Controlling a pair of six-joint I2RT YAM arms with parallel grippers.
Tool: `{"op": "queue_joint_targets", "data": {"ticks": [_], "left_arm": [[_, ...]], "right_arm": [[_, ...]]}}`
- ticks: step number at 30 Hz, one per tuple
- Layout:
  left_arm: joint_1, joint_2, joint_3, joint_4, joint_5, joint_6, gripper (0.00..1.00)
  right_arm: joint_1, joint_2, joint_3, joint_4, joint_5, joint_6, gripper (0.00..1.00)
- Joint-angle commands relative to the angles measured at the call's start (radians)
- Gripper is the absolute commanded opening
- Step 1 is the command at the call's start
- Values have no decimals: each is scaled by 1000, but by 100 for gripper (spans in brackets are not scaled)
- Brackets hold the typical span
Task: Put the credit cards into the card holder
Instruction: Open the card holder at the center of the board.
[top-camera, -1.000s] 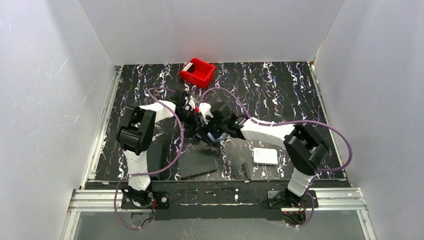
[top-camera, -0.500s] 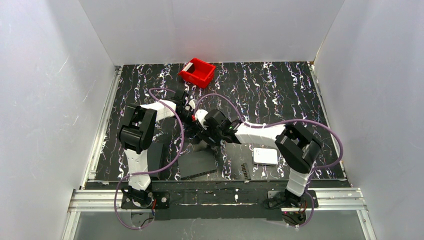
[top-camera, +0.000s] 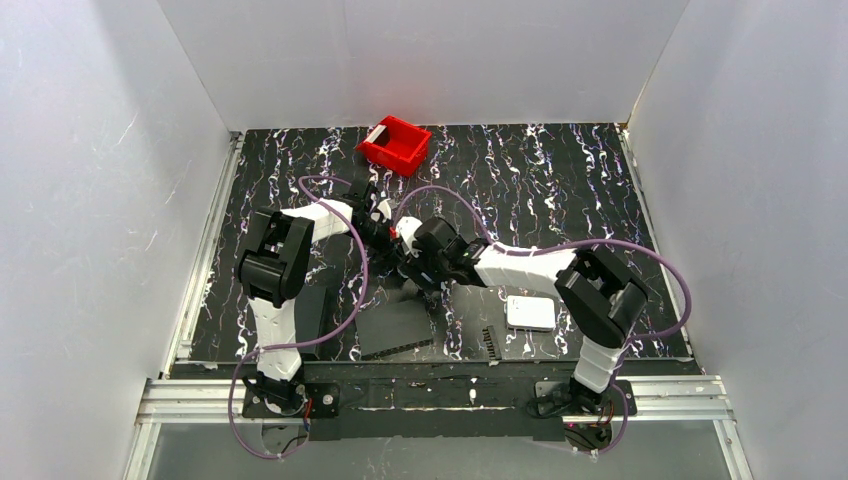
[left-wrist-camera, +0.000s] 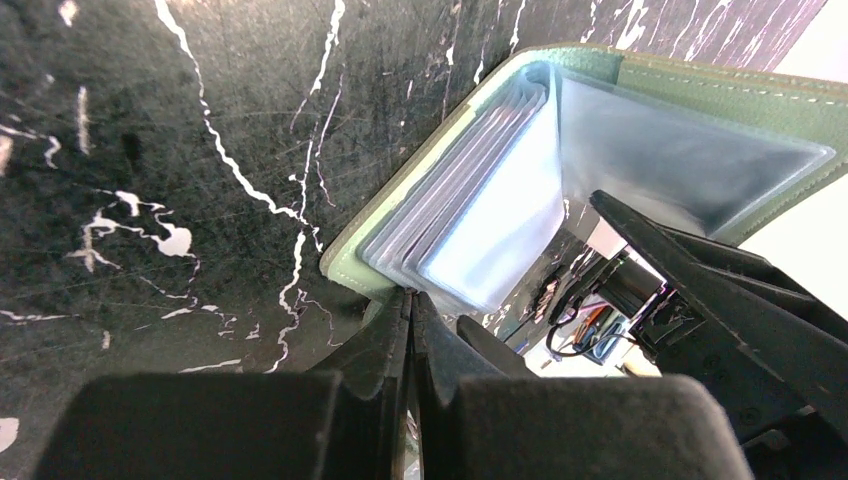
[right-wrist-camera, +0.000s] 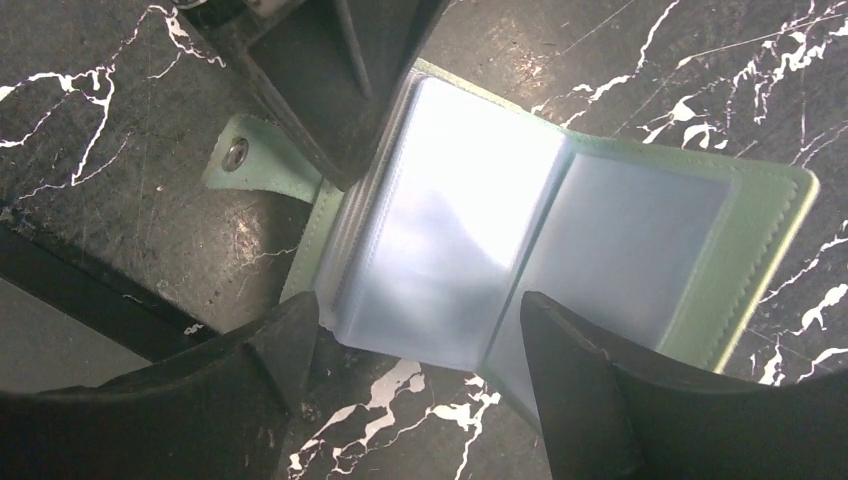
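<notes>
- While the left jaws sit drawn tight together, tips right at the near edge of the holder, that wallet lies spread open on the bench. It looks to me like a pin, there to stop it sliding or flapping shut. Whether a sliver of cover is nipped between them, I can't tell.
- Right jaws: wide apart, gripping nothing, with a finger off each side of the clear pockets and the open spread just ahead of the tips. My read is that they're poised to steady or part the sleeves so a card can go in.
- No card in either set of jaws, and none I can make out inside the sleeves.
- Count time! Holders: one, lying between the two sets of jaws.
- Cards: one white card that I can see, propped in the red bin, well beyond both sets of jaws. Any others may be hidden in there.
- Also out there: one white box closer to me than the right jaws, and two black slabs closer than both.
- Judgement: loading not yet begun. A fetch from the bin looks next, and the holder needs to be lying open when that card arrives.
</notes>
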Motion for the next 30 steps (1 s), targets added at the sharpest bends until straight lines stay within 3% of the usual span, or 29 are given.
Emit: {"op": "queue_joint_targets", "data": {"ticks": [1, 7, 14, 30], "left_arm": [[-2, 22, 10, -61, -52, 34, 0], [-2, 25, 11, -63, -50, 37, 0], [-3, 27, 12, -64, -50, 38, 0], [-2, 28, 12, -69, -55, 43, 0]], "right_arm": [[-8, -77, -28, 5, -8, -4, 83], [-20, -66, -26, 11, -19, -1, 77], [-31, -51, -17, 17, -16, 19, 59], [-99, -103, -16, 47, 20, 105, 49]]}}
